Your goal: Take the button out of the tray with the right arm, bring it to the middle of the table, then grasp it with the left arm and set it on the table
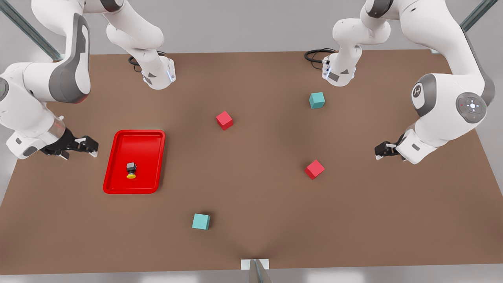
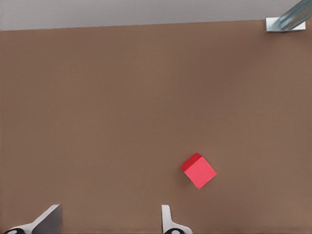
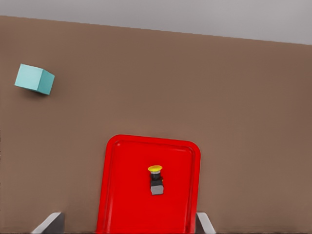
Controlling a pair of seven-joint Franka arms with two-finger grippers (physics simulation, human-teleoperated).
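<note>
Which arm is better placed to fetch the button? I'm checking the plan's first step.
The right: its open gripper hangs beside the tray holding the button. The left gripper, open, waits across the table by a red cube.

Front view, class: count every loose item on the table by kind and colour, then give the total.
Red cubes: 2
Teal cubes: 2
Red tray: 1
Button, lying in the tray: 1
Total: 6
</note>
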